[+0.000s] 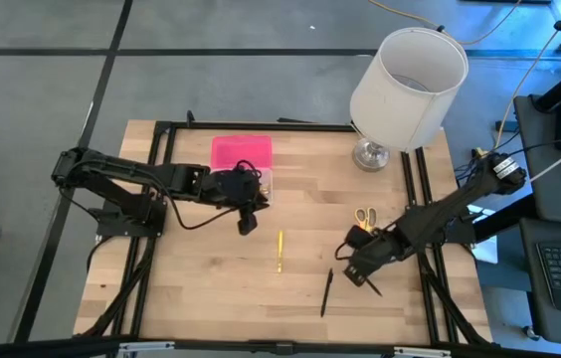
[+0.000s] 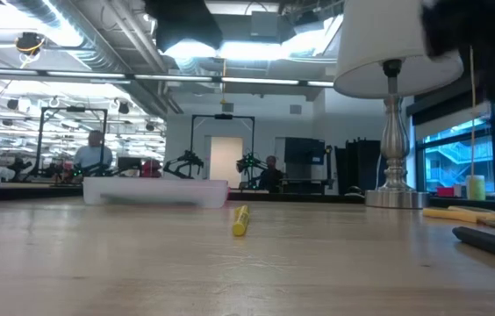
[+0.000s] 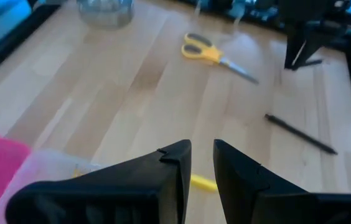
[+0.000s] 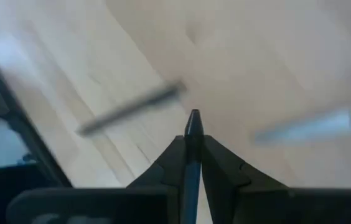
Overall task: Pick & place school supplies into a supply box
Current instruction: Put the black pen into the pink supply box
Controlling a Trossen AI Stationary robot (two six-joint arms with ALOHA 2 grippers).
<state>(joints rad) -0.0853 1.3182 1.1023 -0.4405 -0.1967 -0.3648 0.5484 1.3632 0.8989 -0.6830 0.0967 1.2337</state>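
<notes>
where scissors [image 1: 365, 217] lie, lamp [image 1: 407, 88] close behind

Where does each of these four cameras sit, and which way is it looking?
High view: overhead, facing straight down at the table; both arms show.
Low view: at tabletop height, facing level across to the supply box and lamp; no gripper shows clearly.
Left wrist view: on the left arm, past the left gripper toward the scissors.
Right wrist view: on the right arm; the right gripper pinches a dark pen.
Shared: high and low views both show the yellow pencil.
</notes>
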